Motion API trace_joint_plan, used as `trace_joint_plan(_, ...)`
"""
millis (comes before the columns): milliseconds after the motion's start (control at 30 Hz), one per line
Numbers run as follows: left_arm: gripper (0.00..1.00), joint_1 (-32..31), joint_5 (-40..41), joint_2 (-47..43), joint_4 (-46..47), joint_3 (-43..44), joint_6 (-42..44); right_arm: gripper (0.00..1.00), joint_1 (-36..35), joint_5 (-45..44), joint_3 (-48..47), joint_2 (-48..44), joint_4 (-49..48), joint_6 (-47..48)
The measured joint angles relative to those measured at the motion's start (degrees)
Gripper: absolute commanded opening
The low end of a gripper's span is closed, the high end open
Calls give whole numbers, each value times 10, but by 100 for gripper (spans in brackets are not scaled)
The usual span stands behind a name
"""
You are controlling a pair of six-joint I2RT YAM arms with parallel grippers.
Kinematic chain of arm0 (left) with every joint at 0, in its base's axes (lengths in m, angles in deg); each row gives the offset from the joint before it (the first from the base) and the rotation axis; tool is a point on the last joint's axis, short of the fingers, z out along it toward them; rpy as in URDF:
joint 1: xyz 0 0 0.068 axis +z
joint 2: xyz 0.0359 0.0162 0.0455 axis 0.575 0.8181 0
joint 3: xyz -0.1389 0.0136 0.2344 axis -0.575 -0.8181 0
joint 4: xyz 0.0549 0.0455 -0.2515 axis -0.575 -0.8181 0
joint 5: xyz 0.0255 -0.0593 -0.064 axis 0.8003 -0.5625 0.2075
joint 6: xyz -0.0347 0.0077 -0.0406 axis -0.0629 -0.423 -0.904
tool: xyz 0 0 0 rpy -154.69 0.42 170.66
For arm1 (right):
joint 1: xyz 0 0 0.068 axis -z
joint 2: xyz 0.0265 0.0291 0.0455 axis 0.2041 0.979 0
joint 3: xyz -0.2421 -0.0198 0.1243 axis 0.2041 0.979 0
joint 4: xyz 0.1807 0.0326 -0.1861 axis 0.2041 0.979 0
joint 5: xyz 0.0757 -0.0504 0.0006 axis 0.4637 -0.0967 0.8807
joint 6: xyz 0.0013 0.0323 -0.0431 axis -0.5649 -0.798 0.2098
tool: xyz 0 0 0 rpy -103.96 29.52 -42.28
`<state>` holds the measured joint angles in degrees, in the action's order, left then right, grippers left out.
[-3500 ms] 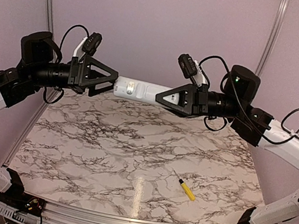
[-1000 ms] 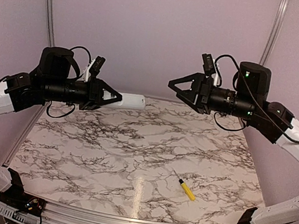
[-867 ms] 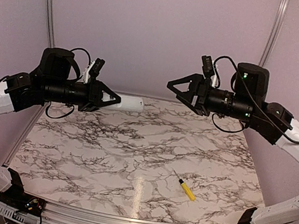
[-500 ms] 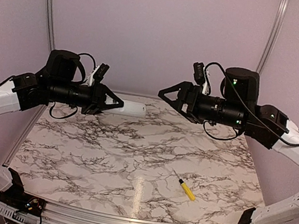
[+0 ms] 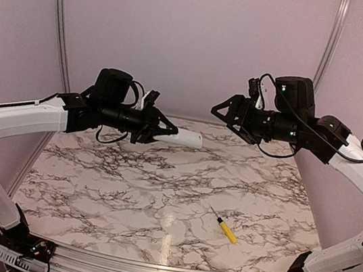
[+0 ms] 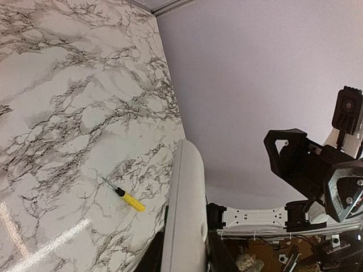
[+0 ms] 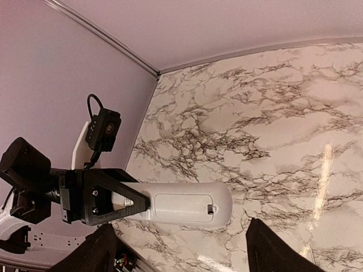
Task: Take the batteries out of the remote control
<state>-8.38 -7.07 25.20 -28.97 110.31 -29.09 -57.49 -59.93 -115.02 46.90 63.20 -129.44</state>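
Observation:
The white remote control (image 5: 187, 137) hangs level above the back of the marble table, and my left gripper (image 5: 165, 133) is shut on its left end. In the right wrist view the remote control (image 7: 187, 204) shows its plain back, with the battery cover in place and a small latch notch (image 7: 210, 209). The batteries are hidden. My right gripper (image 5: 221, 109) stands open a short way to the right of the remote's free end and slightly above it, touching nothing. Its fingers (image 7: 271, 249) frame the remote from a distance. In the left wrist view the remote (image 6: 187, 215) runs up between the jaws.
A yellow-handled screwdriver (image 5: 226, 230) lies on the marble table (image 5: 159, 194) at the front right, also visible as the screwdriver (image 6: 128, 199) in the left wrist view. Purple walls and aluminium posts (image 5: 60, 22) enclose the back and sides.
My left arm has carried the remote rightward and slightly down. My right gripper, which earlier held the remote's other end, is off it; it came left, then drew back right.

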Motion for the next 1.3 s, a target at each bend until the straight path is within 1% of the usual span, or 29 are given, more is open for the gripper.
trace_joint_plan(167, 0, 0, -7, 55, 38, 43, -44, 76, 37, 52, 0, 0, 28, -33)
trace_joint_plan(267, 0, 0, -17, 90, 52, 82, -66, 75, 43, 74, -2, 2, 39, -45)
trace_joint_plan(367, 0, 0, -29, 130, 56, 130, -81, 74, 43, 86, -19, 16, 53, -52)
trace_joint_plan(433, 0, 0, -35, 146, 61, 147, -89, 74, 44, 87, -36, 27, 61, -53)
trace_joint_plan(567, 0, -1, -42, 157, 73, 150, -110, 74, 45, 66, -69, 43, 91, -44)
trace_joint_plan(800, 0, -11, -45, 164, 100, 150, -130, 73, 46, 22, -75, 43, 125, -25)
trace_joint_plan(1300, 0, -31, -45, 171, 120, 158, -138, 68, 48, -20, -77, 44, 136, 7)
